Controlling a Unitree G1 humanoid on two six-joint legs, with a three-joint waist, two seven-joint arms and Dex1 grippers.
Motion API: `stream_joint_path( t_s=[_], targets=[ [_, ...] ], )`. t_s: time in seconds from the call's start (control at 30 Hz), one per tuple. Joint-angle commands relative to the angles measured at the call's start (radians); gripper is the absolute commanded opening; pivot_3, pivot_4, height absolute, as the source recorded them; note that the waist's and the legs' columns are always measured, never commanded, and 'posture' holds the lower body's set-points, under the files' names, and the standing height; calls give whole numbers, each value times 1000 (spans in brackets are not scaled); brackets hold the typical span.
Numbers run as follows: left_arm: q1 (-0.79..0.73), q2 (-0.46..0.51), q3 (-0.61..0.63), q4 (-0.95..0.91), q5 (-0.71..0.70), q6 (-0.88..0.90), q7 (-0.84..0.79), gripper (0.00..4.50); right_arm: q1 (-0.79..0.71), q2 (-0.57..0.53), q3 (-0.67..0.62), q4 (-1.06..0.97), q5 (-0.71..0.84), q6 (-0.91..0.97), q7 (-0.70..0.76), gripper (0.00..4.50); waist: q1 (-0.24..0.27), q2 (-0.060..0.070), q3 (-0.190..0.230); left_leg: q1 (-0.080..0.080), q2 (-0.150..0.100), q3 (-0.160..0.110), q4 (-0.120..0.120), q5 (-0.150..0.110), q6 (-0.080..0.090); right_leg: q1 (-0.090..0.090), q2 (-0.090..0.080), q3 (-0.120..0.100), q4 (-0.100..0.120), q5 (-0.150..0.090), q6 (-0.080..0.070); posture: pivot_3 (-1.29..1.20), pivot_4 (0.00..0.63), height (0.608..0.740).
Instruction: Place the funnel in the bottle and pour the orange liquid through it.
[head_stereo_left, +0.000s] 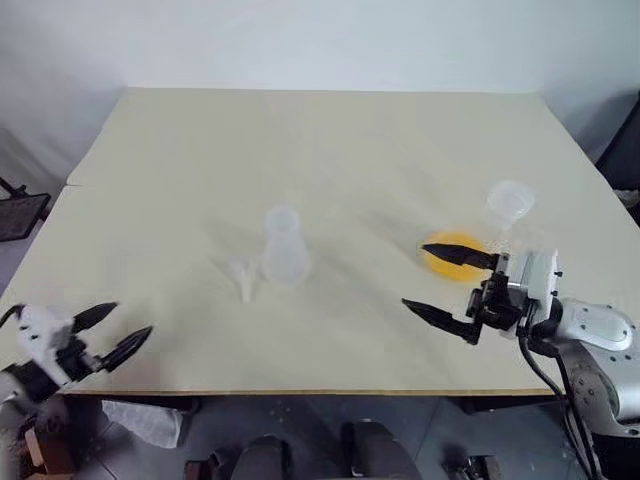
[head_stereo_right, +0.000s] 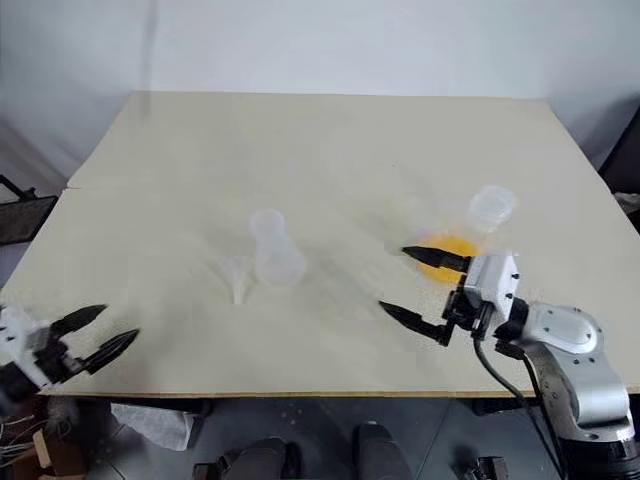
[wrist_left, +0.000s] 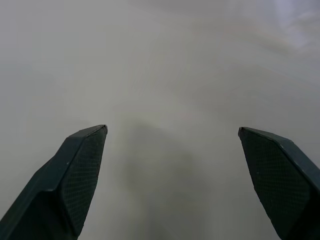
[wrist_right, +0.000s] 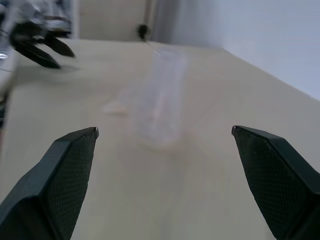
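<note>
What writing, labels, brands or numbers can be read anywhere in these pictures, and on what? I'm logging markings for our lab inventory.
None can be read.
The empty bottle, the funnel lying beside it and the flask of orange liquid show no label or scale.
The table is plain.

A clear empty conical bottle (head_stereo_left: 284, 247) stood upright mid-table. A small clear funnel (head_stereo_left: 244, 277) lay on its side just beside it. To the right, orange liquid (head_stereo_left: 450, 256) filled a second flask's base.
</note>
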Motion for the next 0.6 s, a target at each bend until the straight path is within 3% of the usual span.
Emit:
stream_joint_path(
  t_s=[0.03, 0.27, 0.4, 0.6],
  targets=[
    [-34, 29, 11, -39, -15, -8, -18, 4467, -10, 13, -9, -40, 26, 10, -28, 4500, 14, -2, -1, 0, -1, -1, 1, 0, 1, 1, -1, 0, 0, 0, 0, 0, 150, 740],
    [-124, 91, -89, -301, -133, 209, -89, 4467, 85, 19, -82, 20, -1, -38, -33, 4500, 22, -4, -2, 0, -6, -1, 2, -2, 3, 2, -7, -3, 0, 0, 0, 0, 150, 740],
    [-344, 114, -228, -354, -144, 350, -55, 4467, 168, 16, -116, 49, -28, -73, -29, 4500, 22, -3, -2, 0, -7, -1, 2, -1, 4, 3, -8, -4, 0, 0, 0, 0, 150, 740],
    [-658, 68, -491, -264, 1, 443, -26, 4467, 237, 31, -157, 51, -41, -104, -65, 4500, 7, -2, -1, 1, -7, 0, 2, -1, 3, 3, -7, -5, 1, 0, 1, 0, 150, 740]
  ],
)
